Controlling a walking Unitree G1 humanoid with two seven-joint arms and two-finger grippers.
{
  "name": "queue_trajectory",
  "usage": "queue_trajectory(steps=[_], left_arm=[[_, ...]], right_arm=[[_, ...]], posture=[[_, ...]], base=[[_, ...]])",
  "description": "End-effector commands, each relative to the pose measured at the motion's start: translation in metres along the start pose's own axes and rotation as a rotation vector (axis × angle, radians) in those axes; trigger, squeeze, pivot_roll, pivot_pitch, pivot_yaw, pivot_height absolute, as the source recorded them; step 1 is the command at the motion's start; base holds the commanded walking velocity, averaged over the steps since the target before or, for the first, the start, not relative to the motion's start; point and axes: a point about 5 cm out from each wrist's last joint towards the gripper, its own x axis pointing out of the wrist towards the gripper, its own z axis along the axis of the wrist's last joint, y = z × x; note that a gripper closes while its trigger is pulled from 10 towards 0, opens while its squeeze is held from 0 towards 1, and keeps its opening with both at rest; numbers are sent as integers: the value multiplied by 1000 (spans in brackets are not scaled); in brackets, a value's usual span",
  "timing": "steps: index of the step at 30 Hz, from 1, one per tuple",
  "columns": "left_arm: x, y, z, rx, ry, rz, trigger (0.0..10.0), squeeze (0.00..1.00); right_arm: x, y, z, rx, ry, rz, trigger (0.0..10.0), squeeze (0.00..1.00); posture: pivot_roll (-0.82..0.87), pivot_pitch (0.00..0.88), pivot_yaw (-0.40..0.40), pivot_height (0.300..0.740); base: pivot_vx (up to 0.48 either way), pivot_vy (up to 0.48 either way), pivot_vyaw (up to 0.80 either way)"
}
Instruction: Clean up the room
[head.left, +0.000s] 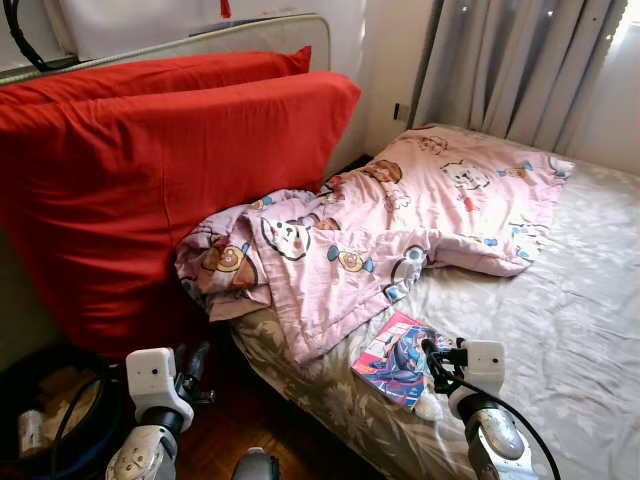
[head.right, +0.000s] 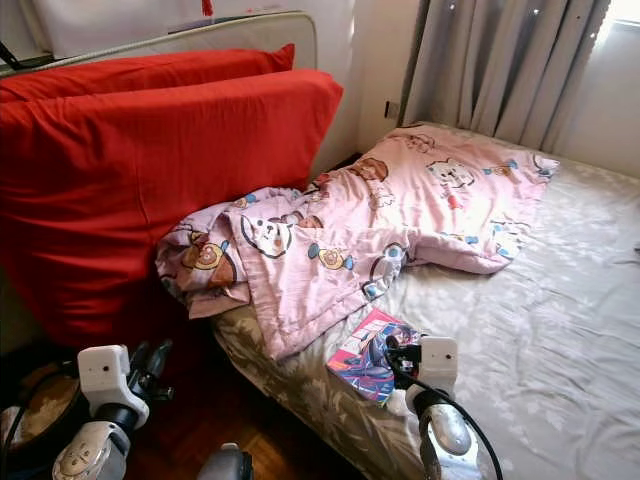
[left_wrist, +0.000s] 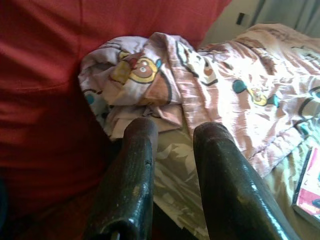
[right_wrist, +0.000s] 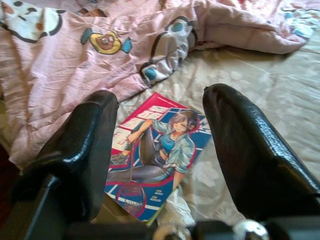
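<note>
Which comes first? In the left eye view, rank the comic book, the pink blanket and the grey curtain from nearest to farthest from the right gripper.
1. Comic book: on the bed's near edge, just ahead of the right gripper, whose fingers are open.
2. Pink blanket: crumpled across the bed beyond the book.
3. Grey curtain: hanging behind the bed's far side.

left arm (head.left: 140, 455): silver forearm; boxy white wrist block with small dark screw holes | left gripper (left_wrist: 172, 145): two long glossy black fingers, scuffed | right arm (head.left: 497, 432): silver, white wrist block; black cable looping | right gripper (right_wrist: 160, 125): thick rounded black fingers
</note>
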Motion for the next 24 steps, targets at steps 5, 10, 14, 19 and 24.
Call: queue_trajectory(steps=[5,10,14,19,24], left_arm=[[3,3,5,8,-11,-3,10000,0],[1,4,4,8,-5,2,10000,0],[2,4,4,7,-5,4,10000,0],[4,4,6,6,-9,7,10000,0],[9,5,9,3,-17,15,10000,0]], right_arm=[[1,4,-5,4,44,9,10000,0],[-2,2,-5,2,22,6,10000,0],[-1,1,-4,0,24,8,10000,0],[2,5,-2,-3,22,19,10000,0],[9,8,4,-4,22,32,10000,0]], posture=[[68,0,-37,640],[68,0,-41,627],[73,4,-44,627],[71,11,-46,627],[88,7,-56,627]], base=[[0,0,0],[0,0,0],[0,0,0],[0,0,0],[0,0,0]])
